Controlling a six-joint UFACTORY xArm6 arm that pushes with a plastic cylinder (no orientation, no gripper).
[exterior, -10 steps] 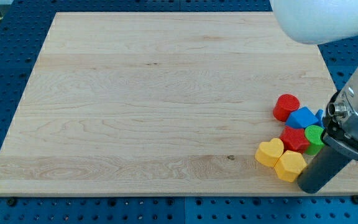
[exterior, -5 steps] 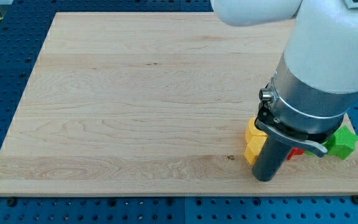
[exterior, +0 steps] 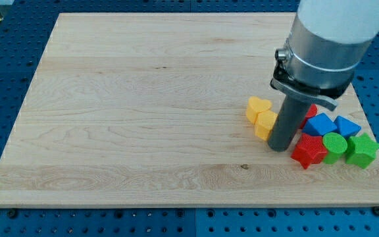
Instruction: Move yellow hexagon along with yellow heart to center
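Observation:
The yellow heart (exterior: 257, 107) lies on the wooden board (exterior: 143, 112), right of its middle. The yellow hexagon (exterior: 265, 124) sits just below it, touching it, partly hidden by the rod. My tip (exterior: 279, 147) rests on the board directly right of the yellow hexagon, against it. The rod stands between the yellow pair and the cluster of other blocks to the right.
Right of my tip lie a red cylinder (exterior: 311, 111) mostly hidden by the arm, a blue block (exterior: 320, 124), a blue triangle (exterior: 347, 126), a red block (exterior: 309, 150), a green cylinder (exterior: 335, 146) and a green star (exterior: 362, 150) near the board's right edge.
My tip has moved up and left, pushing the yellow heart and yellow hexagon up and leftward from the lower right. The red, blue and green blocks stayed about where they were.

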